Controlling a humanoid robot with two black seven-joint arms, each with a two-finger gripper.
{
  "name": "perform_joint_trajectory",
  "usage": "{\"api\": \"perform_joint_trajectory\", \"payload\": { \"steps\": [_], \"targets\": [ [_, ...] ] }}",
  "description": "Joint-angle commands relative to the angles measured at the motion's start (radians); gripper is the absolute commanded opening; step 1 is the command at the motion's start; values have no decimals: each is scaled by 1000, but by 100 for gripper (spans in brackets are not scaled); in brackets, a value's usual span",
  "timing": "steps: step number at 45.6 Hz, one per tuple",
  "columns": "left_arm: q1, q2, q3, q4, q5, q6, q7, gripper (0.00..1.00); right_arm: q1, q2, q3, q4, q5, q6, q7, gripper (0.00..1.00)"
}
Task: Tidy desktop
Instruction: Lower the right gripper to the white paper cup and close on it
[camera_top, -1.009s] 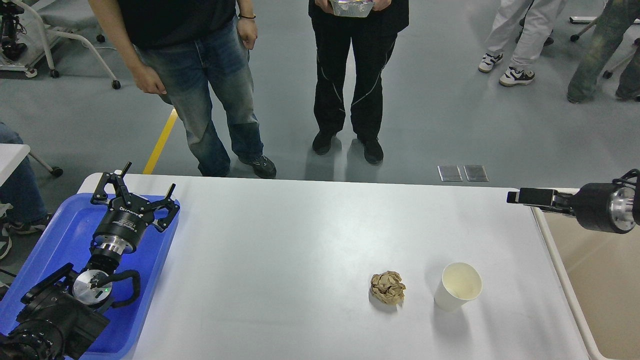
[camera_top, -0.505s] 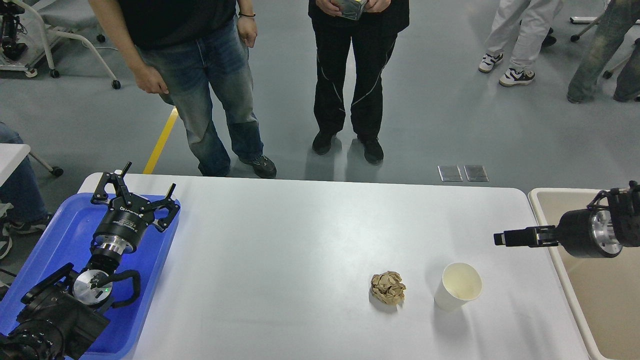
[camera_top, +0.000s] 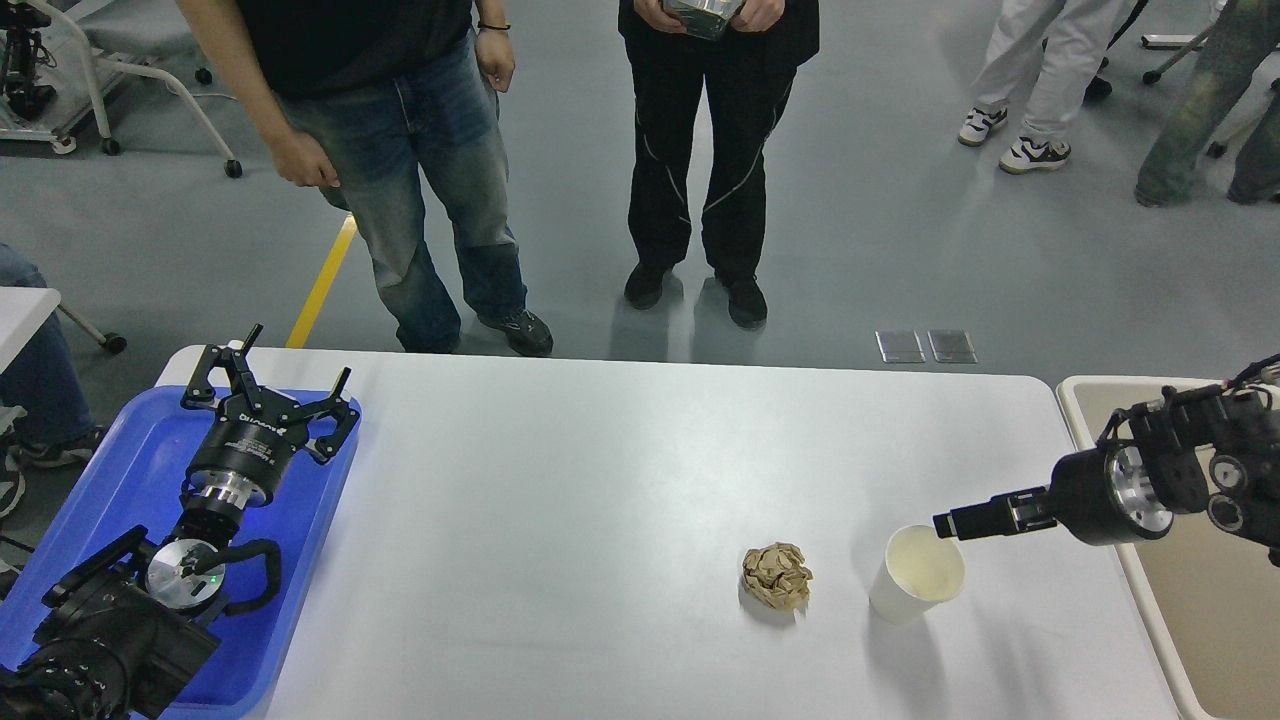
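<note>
The white desktop (camera_top: 600, 500) fills the middle of the head view. A crumpled brown paper ball (camera_top: 776, 576) lies on it at the front right. A white paper cup (camera_top: 918, 572) stands upright just right of the ball. My right gripper (camera_top: 945, 523) comes in from the right, seen side-on, its tip over the cup's upper right rim; its fingers cannot be told apart. My left gripper (camera_top: 268, 385) is open and empty above the blue tray (camera_top: 120, 470) at the far left.
A beige bin (camera_top: 1200, 600) stands off the desktop's right edge. Two people stand close behind the far edge, one in jeans (camera_top: 420, 200), one in black (camera_top: 700, 180). More legs are at the back right.
My right arm has swung down and to the left, from beside the bin's far corner to the cup's rim. The left arm, ball and cup have not moved.
</note>
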Motion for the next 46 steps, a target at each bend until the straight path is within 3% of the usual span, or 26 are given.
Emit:
{"api": "perform_joint_trajectory", "payload": {
  "steps": [1, 28, 46],
  "targets": [
    [0, 0, 0, 0, 0, 0, 0, 100, -36, 43, -9, -26, -5, -1, 0, 99],
    [0, 0, 0, 0, 0, 0, 0, 100, -128, 146, 12, -164, 5, -18, 0, 96],
    [0, 0, 0, 0, 0, 0, 0, 100, -152, 175, 12, -203, 5, -26, 2, 79]
  ]
}}
